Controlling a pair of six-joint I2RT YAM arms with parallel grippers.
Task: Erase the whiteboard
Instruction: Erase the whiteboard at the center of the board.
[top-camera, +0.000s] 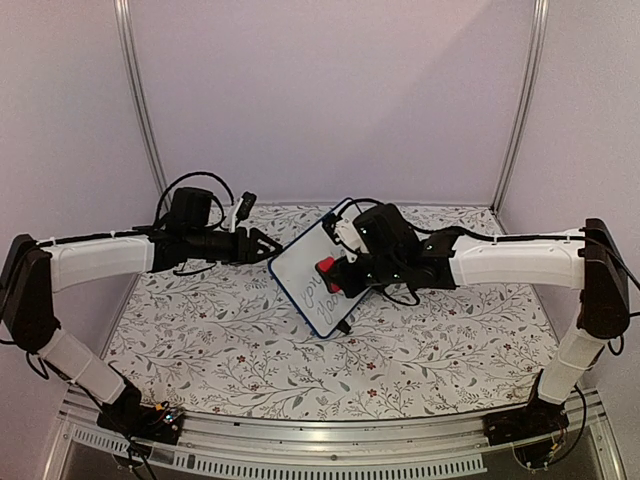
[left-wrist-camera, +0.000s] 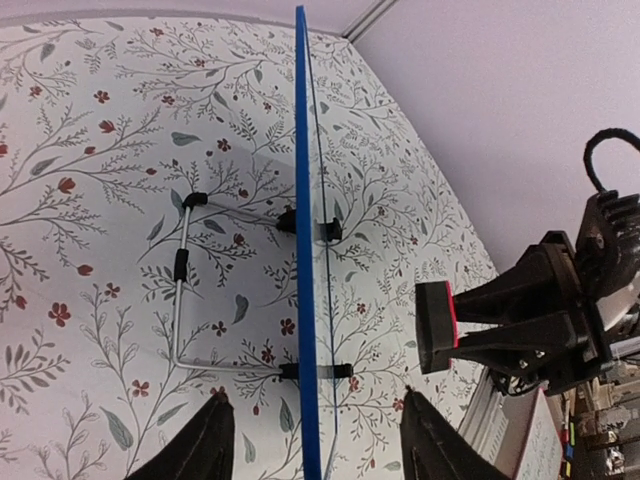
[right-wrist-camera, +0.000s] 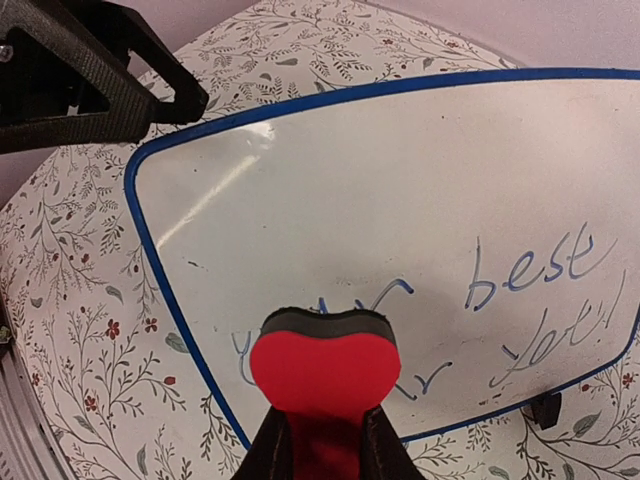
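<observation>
Looking at whiteboard (top-camera: 308, 272) standing upright mid-table (top-camera: 200, 340), propped on wire stand (left-wrist-camera: 180, 270), written face toward right arm. Seeing right tool (right-wrist-camera: 322, 440) clenched on red eraser (right-wrist-camera: 325, 372), parked just off the face, not touching per left wrist view. Seeing left tool (left-wrist-camera: 313, 420) released, jaws wide either side of the near edge, no contact on either face. Judging upper left of face (right wrist view) already clean; blue writing (right-wrist-camera: 540, 270) left across the lower part.

Risks from here:
- Pushing eraser into an unbraced whiteboard: likely to slide or tip back off the stand. Close left tool on the edge before applying wipe pressure.
- Closing left tool off-centre: likely to twist the whiteboard and shift its feet on the table.
- Pressing too lightly to avoid tipping: smears, ghost strokes near the bottom frame.
- Sweeping toward the held edge: possible clash of eraser with left fingers.
- Wiping low: possible snag on black foot (right-wrist-camera: 545, 408) or frame lip, prying eraser out of the pinch.
- Can't tell depth of eraser in the grip from right wrist view.
</observation>
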